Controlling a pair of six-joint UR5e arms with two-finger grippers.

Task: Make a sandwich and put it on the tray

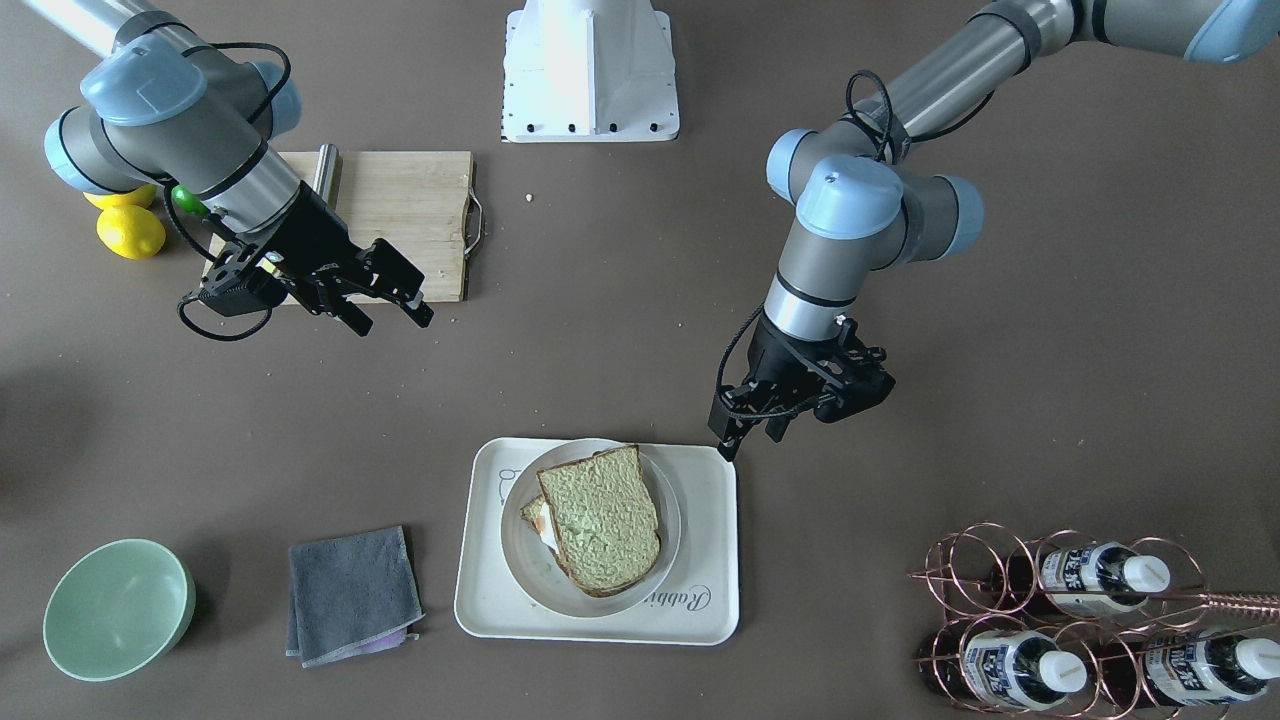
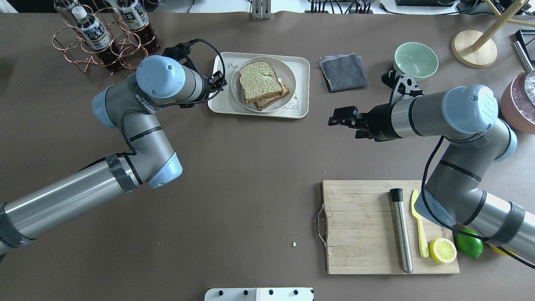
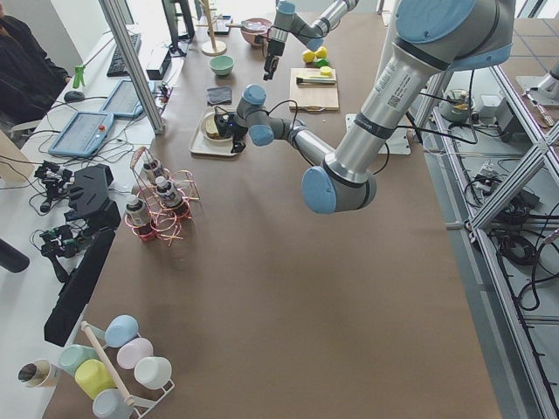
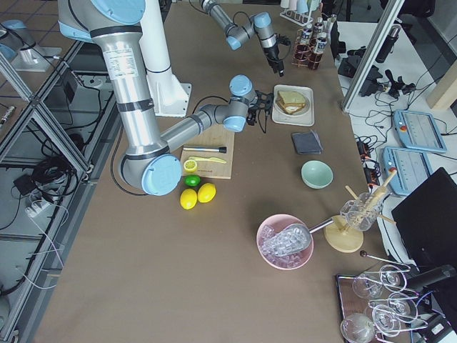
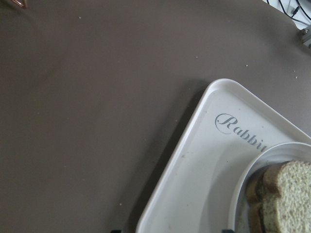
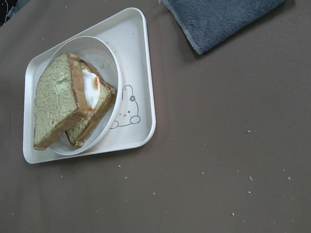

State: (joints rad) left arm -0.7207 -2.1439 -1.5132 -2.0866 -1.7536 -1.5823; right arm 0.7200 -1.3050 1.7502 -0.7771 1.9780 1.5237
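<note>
The sandwich (image 1: pixel 605 520), two brown-crusted slices with a fried egg between them, lies on a round plate (image 1: pixel 520 550) that stands on the cream tray (image 1: pixel 700 600). It also shows in the overhead view (image 2: pixel 261 81) and the right wrist view (image 6: pixel 63 107), where white egg peeks out at the side. My left gripper (image 1: pixel 752 440) is open and empty, low beside the tray's corner; its wrist view shows the tray's "Rabbit" corner (image 5: pixel 194 170). My right gripper (image 1: pixel 393 322) is open and empty, above the table between the tray and the wooden board.
A wooden cutting board (image 2: pixel 359 225) holds a metal rod, a yellow knife and a lemon half. A grey cloth (image 1: pixel 350 595) and a green bowl (image 1: pixel 115 605) lie beside the tray. A copper bottle rack (image 1: pixel 1080 620) stands on its other side. Lemons (image 1: pixel 130 232) sit by the board.
</note>
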